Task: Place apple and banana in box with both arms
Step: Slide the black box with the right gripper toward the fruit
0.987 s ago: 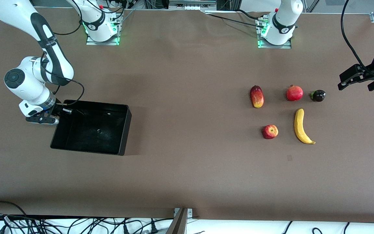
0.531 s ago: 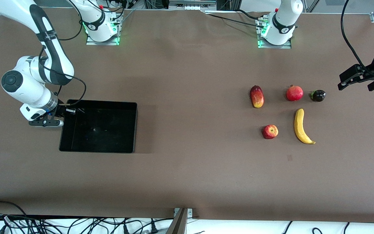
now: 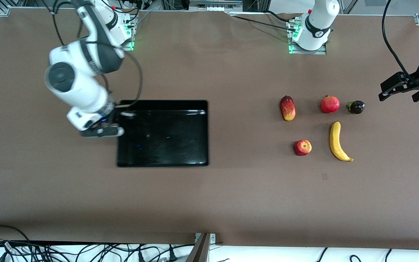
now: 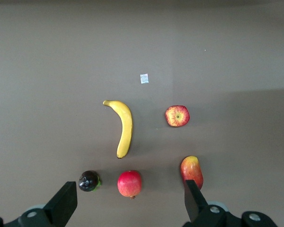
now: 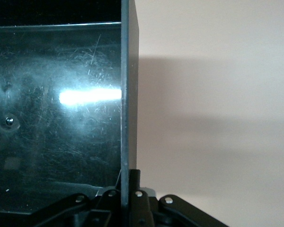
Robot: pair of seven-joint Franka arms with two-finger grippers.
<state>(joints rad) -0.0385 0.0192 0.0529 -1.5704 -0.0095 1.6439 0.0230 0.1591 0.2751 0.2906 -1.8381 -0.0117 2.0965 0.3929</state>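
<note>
The black box (image 3: pixel 166 140) is near the table's middle, empty, with my right gripper (image 3: pixel 116 123) shut on its end wall (image 5: pixel 129 94) at the right arm's end. That wall passes between the right gripper (image 5: pixel 129 182) jaws. The apple (image 3: pixel 302 147) and the banana (image 3: pixel 338 141) lie side by side toward the left arm's end. My left gripper (image 3: pixel 386 92) hangs open and empty over the table at that end. The left wrist view looks down on the apple (image 4: pixel 177 116) and banana (image 4: pixel 124 126) past the open left gripper (image 4: pixel 128 191).
A red-yellow mango (image 3: pixel 287 108), a red pomegranate (image 3: pixel 330 104) and a small dark fruit (image 3: pixel 356 107) lie in a row farther from the front camera than the apple and banana. Cables run along the table's near edge (image 3: pixel 86 251).
My right gripper has moved the box toward the middle of the table, toward the fruit, and turned it square to the table edges. The left arm and the fruit have not moved.
</note>
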